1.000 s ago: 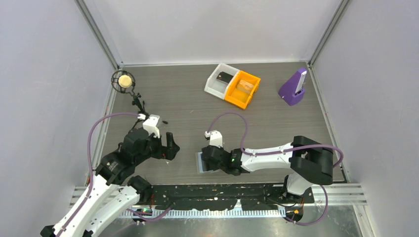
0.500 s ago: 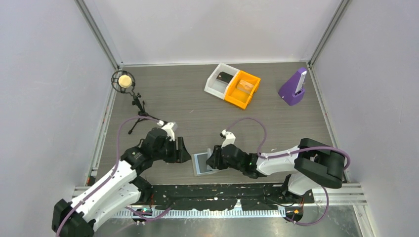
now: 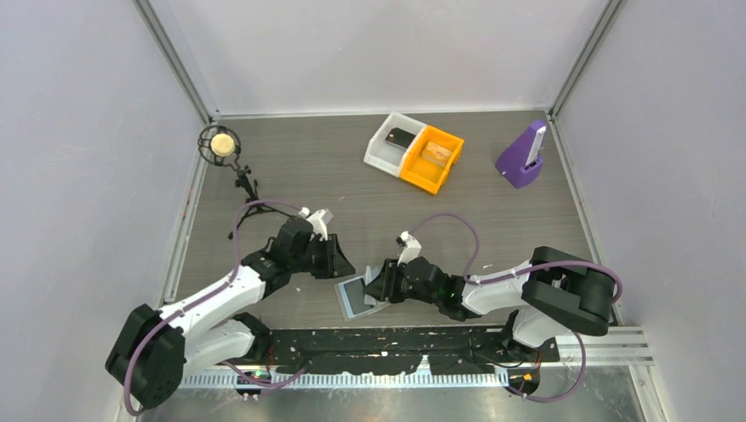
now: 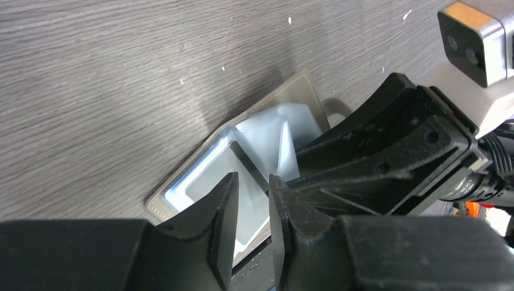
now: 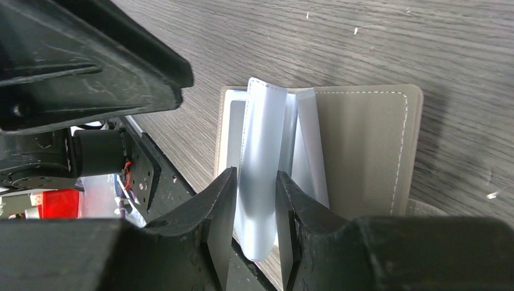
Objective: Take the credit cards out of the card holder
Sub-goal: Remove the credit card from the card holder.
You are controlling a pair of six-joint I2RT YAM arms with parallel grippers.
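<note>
The card holder (image 3: 353, 296) lies open near the table's front edge, grey-brown outside (image 5: 363, 145) with light blue inner panels (image 4: 267, 136). My right gripper (image 5: 254, 176) is partly open around one light blue inner flap (image 5: 263, 133), which stands up between its fingers. From the left, my left gripper (image 4: 253, 182) hovers just over the other panel. Its jaws are narrowly apart, with nothing between them. In the top view the left gripper (image 3: 341, 264) and the right gripper (image 3: 380, 287) nearly meet over the holder. The credit cards are hidden; I cannot make one out apart from the panels.
A white bin (image 3: 391, 142) and an orange bin (image 3: 433, 158) stand side by side at the back. A purple stand (image 3: 522, 156) is at the back right, and a microphone on a small tripod (image 3: 220, 143) at the back left. A black rail (image 3: 396, 343) runs along the near edge.
My left arm has swung right to the card holder and its jaws have narrowed a lot. The right gripper has drawn back a little and lifted an inner flap; the holder has shifted slightly.
</note>
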